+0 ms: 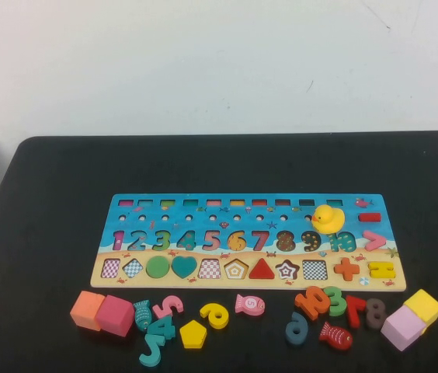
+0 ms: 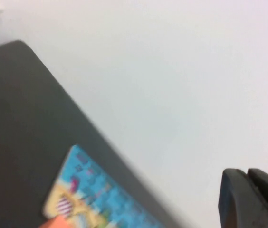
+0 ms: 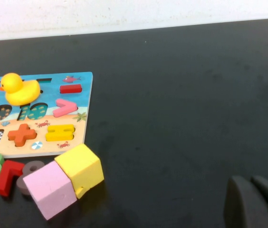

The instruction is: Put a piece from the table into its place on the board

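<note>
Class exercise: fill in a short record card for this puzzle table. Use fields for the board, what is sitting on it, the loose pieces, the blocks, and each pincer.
Board: puzzle board flat on the black table
On board: yellow duck near the number 10
Filled shape slots: green circle, teal heart, red triangle
Loose pieces: yellow pentagon, pink fish, red fish, several numbers
Blocks: orange and pink at left, yellow block and lilac at right
Left pincer: raised, off the table
Right pincer: above bare table, right of the blocks

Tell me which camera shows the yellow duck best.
The right wrist view: the yellow duck sits large and unobstructed on the board. The high view shows it smaller; the left wrist view misses it. Neither gripper appears in the high view.
</note>
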You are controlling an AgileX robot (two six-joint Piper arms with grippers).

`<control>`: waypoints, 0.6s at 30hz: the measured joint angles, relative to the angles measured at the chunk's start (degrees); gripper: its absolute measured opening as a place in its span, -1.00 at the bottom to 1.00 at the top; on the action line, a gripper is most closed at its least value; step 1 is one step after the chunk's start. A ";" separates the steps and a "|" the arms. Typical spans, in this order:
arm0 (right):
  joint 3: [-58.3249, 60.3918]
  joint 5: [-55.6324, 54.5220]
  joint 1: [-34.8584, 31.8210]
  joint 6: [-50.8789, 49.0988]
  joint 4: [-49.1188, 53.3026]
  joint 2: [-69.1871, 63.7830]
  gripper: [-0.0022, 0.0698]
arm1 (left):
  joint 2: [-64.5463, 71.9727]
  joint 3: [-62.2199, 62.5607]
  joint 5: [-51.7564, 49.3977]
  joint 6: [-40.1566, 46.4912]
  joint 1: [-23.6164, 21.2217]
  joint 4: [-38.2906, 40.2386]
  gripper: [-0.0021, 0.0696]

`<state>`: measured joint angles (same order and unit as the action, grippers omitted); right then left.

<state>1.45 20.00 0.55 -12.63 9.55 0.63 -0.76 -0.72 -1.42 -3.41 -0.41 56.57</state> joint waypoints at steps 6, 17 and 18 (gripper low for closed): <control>0.00 0.00 0.00 0.00 0.00 0.00 -0.89 | 8.33 17.91 -25.33 21.18 2.24 -13.14 -0.95; 0.00 0.00 0.00 0.00 0.00 0.00 -0.89 | 41.30 48.32 -62.45 60.66 2.50 -17.30 -0.95; 0.00 0.00 0.00 0.00 0.00 0.00 -0.89 | 44.57 50.22 -62.57 62.52 2.74 -17.45 -0.95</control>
<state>1.45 20.00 0.55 -12.63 9.55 0.63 43.81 49.50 -63.99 59.11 2.34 39.13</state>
